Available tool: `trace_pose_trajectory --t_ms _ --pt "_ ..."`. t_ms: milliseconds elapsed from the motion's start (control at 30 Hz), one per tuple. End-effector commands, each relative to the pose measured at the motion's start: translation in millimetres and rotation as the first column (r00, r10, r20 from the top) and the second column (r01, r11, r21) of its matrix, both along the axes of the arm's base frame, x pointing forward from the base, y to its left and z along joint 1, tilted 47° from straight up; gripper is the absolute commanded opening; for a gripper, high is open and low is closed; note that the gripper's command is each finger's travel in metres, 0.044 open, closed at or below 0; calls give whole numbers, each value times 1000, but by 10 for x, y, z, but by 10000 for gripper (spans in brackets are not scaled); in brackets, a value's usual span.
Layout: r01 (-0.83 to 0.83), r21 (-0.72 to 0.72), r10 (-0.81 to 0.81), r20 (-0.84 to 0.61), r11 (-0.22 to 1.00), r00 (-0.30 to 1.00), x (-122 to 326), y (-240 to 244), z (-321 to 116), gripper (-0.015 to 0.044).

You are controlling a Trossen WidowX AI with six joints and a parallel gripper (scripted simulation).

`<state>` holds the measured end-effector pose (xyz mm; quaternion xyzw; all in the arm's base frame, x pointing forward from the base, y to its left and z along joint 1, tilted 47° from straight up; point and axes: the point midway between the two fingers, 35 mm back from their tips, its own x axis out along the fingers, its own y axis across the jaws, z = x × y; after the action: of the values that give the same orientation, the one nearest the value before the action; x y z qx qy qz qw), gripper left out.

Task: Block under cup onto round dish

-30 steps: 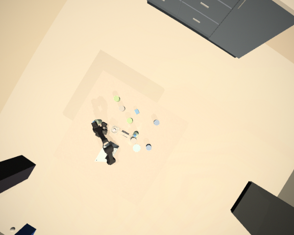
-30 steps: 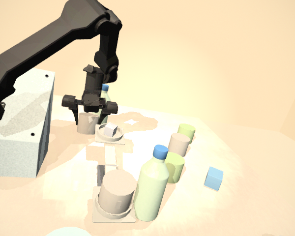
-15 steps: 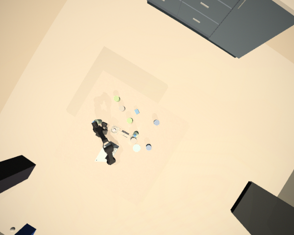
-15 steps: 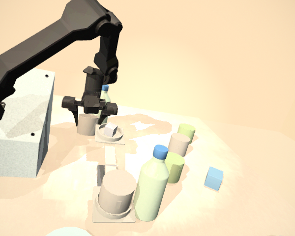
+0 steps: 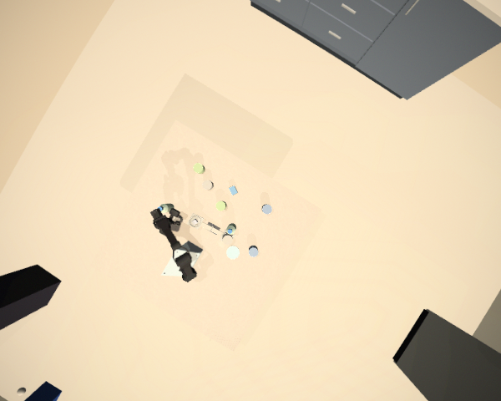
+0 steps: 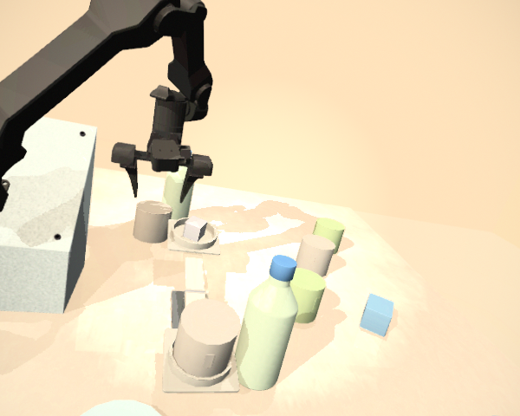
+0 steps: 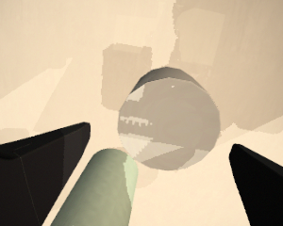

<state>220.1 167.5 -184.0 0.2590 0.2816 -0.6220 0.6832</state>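
The fingers of the gripper are spread apart, and nothing is grasped. The lifted cup is placed upright below them, beside the balance. The block is left uncovered in the 1 open pan. The other end is covered by the 2nd cup, near the round dish.

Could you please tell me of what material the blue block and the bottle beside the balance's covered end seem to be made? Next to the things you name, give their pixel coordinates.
The blue block (image 5: 233, 190) (image 6: 376, 315) looks like painted wood or plastic: flat, even colour, matt faces. The bottle (image 5: 231, 228) (image 6: 266, 336) seems to be matt plastic, as its pale green body shows nothing through it; coated metal is possible.
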Motion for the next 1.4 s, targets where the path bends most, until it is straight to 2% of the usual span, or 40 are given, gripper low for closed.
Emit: trace_pose_trajectory --t_ms 0,133,400,667,933,1367 --pt "20 6 -20 -19 1000 1000 3 -22 60 361" --pt "0 24 1 -68 1000 998 43 -37 179 260" --pt "-171 31 174 -228 985 958 97 -55 269 260" --pt "-355 71 353 -402 932 845 149 -80 373 260" --pt "-511 149 501 -546 847 671 216 -107 489 260" --pt "-680 316 654 -687 661 316 374 -167 712 260"
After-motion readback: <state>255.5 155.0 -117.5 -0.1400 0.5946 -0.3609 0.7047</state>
